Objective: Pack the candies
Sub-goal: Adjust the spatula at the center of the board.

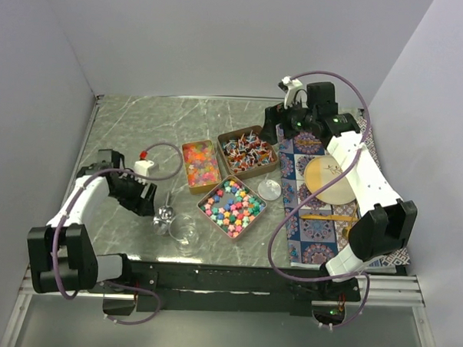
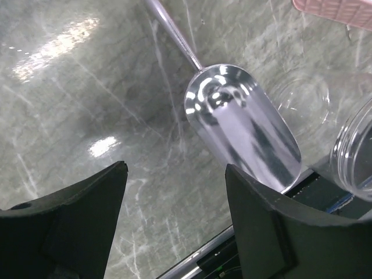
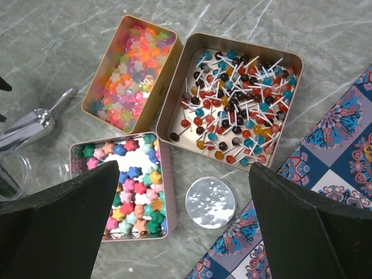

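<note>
The candies fill three open tins: pastel star pieces (image 3: 131, 192) (image 1: 231, 206), orange-pink-yellow bits (image 3: 128, 75) (image 1: 201, 164), and small stick sweets with dark, red and teal heads (image 3: 232, 99) (image 1: 248, 151). A shiny metal scoop (image 2: 241, 131) (image 1: 164, 217) lies empty on the marble, left of the tins. My left gripper (image 2: 174, 174) (image 1: 146, 203) sits low just beside the scoop's bowl, jaws apart with only marble between them. High above the tins, my right gripper (image 3: 183, 168) (image 1: 280, 123) stands open and empty.
A clear glass jar (image 1: 184, 233) (image 2: 354, 151) stands by the scoop near the table's front edge, and its round lid (image 3: 210, 202) (image 1: 270, 190) lies beside the tins. A patterned mat (image 1: 293, 165) on the right carries a cream plate (image 1: 331, 182).
</note>
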`<state>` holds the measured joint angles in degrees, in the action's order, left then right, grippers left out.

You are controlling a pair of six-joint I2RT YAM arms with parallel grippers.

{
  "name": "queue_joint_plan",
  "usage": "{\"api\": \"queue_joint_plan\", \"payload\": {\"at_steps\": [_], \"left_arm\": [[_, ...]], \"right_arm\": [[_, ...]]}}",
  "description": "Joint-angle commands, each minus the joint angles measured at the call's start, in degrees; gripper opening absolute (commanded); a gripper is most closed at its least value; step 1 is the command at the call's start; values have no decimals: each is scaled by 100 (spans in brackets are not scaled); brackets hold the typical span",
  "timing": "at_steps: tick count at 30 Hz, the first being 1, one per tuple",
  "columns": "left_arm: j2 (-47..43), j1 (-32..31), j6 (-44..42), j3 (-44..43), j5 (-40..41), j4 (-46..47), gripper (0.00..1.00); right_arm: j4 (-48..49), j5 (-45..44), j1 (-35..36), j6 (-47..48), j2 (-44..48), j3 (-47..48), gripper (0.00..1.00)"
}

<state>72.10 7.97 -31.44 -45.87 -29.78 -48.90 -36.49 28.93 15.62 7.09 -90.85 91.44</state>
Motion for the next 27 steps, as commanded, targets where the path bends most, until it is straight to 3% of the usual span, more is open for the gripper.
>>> {"api": "queue_joint_plan", "payload": {"at_steps": [1, 7, 10, 16, 27], "left_arm": [[41, -453, 367, 130, 569, 320, 73], [121, -936, 840, 139, 1061, 671, 70], [182, -1130, 903, 306, 1316, 751, 62], [445, -1262, 771, 298, 1107, 619, 55], [570, -1333, 1008, 324, 1607, 654, 11]], "right_arm": [[256, -115, 29, 20, 164, 14, 100], [256, -212, 38, 90, 76, 32, 100], [256, -212, 38, 126, -11, 111, 100], [248, -326, 38, 196, -30, 129, 100], [195, -423, 29, 354, 216, -108, 100]]}}
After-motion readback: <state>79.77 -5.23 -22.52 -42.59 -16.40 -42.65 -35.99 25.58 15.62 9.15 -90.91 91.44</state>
